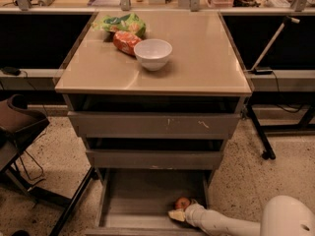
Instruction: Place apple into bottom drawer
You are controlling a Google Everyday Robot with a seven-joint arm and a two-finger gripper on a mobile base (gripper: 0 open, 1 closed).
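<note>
The bottom drawer (133, 200) is pulled out under the two upper grey drawers, showing its flat grey floor. The red apple (182, 202) sits low in the drawer's right front corner. My gripper (178, 211) reaches in from the lower right on its white arm and is right at the apple, touching or nearly touching it. I cannot tell whether the apple rests on the drawer floor or is held just above it.
On the tan cabinet top (197, 63) stand a white bowl (153, 53), a red-orange snack bag (126, 41) and a green bag (123, 22). A dark chair (19, 127) stands at the left. A black stand's legs (261, 132) are at the right.
</note>
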